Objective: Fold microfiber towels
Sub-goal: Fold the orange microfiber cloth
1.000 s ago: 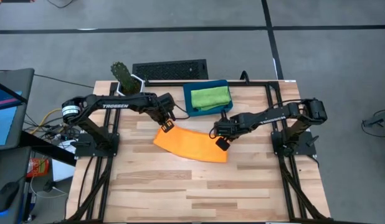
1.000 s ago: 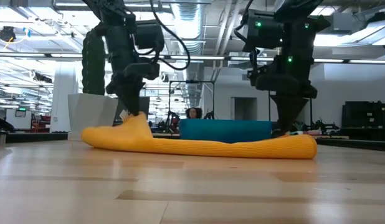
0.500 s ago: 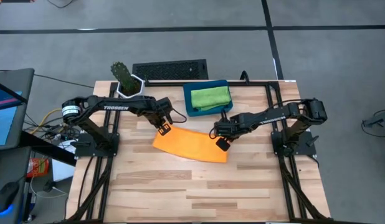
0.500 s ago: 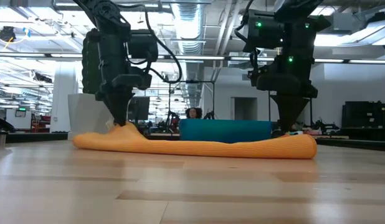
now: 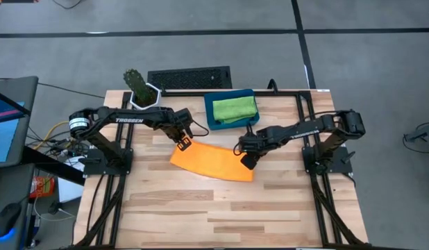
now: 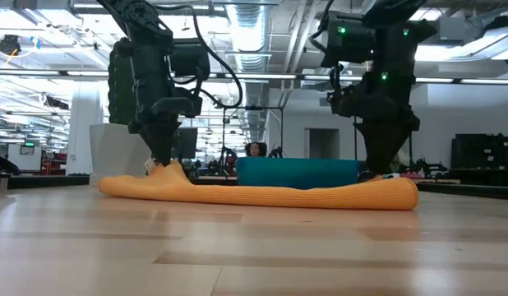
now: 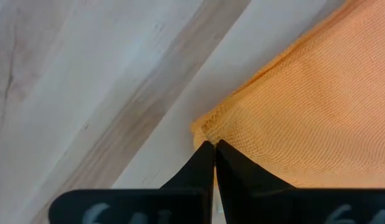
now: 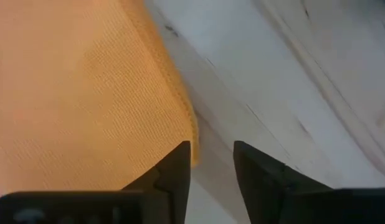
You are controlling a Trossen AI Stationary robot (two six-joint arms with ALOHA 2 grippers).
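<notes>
While the orange towel [image 5: 212, 161] lies folded mid-bench [image 5: 200, 215], its far-left corner is pinched by the left claw [image 7: 212, 149]; the right claw [image 8: 211, 155] is parted at the right corner.

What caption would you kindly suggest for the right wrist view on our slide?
Right tool open just off the orange towel's edge on the wooden table.

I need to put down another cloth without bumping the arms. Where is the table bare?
The wood nearest the table's front edge, below the orange towel, is bare across its whole width. The back is crowded: the blue tray with the green towel, the left gripper and right gripper at the orange towel's corners.
</notes>
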